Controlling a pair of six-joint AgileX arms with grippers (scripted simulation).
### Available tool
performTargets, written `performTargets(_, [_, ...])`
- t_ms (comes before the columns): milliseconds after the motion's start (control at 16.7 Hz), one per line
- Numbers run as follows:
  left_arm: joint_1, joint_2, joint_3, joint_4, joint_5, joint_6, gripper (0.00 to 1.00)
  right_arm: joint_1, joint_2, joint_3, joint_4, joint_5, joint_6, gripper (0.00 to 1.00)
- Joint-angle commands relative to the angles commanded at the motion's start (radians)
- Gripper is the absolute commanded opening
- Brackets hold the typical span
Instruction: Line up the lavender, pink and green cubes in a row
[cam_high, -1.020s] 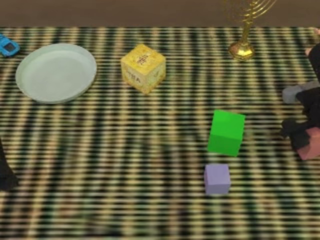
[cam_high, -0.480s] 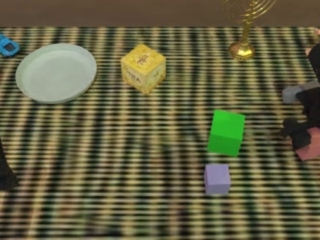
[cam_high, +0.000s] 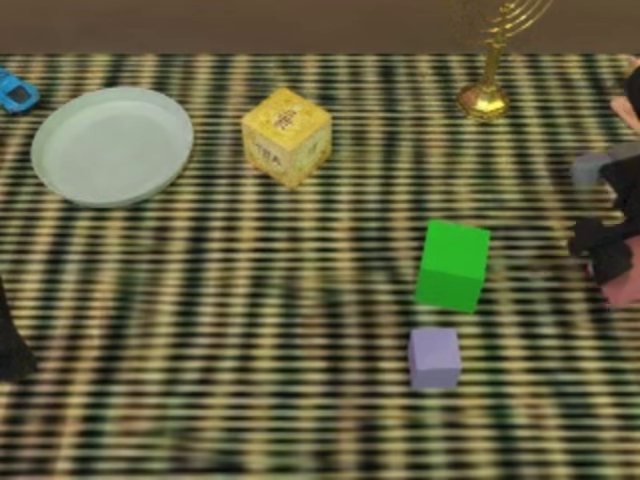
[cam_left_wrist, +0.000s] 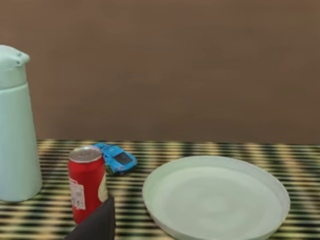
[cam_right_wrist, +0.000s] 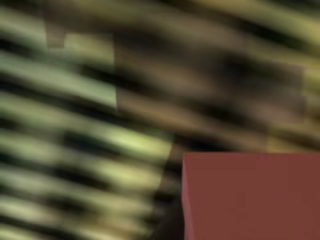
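The green cube (cam_high: 453, 265) lies right of the table's middle, with the small lavender cube (cam_high: 434, 357) just in front of it, a narrow gap between them. Only part of the pink cube (cam_high: 625, 285) shows at the right edge, under my right gripper (cam_high: 605, 262), which is shut on it. In the right wrist view the pink cube (cam_right_wrist: 250, 197) fills the near corner over the blurred striped cloth. My left arm (cam_high: 10, 345) stays parked at the left edge, far from all three cubes.
A pale green plate (cam_high: 60, 175) sits at the back left, with a blue toy car (cam_high: 15, 92) beyond it. A yellow "TEA" cube (cam_high: 286, 135) is at the back centre and a golden stand (cam_high: 486, 98) at the back right. A red can (cam_left_wrist: 87, 182) and a mint jug (cam_left_wrist: 15, 125) show in the left wrist view.
My right gripper and the pink cube have shifted together slightly right and toward the back of the table. The green and lavender cubes and the left arm have not moved.
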Motion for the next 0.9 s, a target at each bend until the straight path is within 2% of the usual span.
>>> performTargets(240, [0.000,0.000,0.000,0.000,0.000,0.000,1.00,0.006,-0.063,0.062,-0.121,0.000,-0.003,0.00])
performTargets(600, [0.000,0.000,0.000,0.000,0.000,0.000,1.00,0.014,-0.060,0.068,-0.126,0.000,0.011,0.00])
performTargets(780, [0.000,0.000,0.000,0.000,0.000,0.000,1.00,0.092,-0.039,0.104,-0.145,0.002,0.107,0.00])
performTargets(900, [0.000,0.000,0.000,0.000,0.000,0.000,1.00,0.174,-0.020,0.135,-0.165,0.005,0.224,0.00])
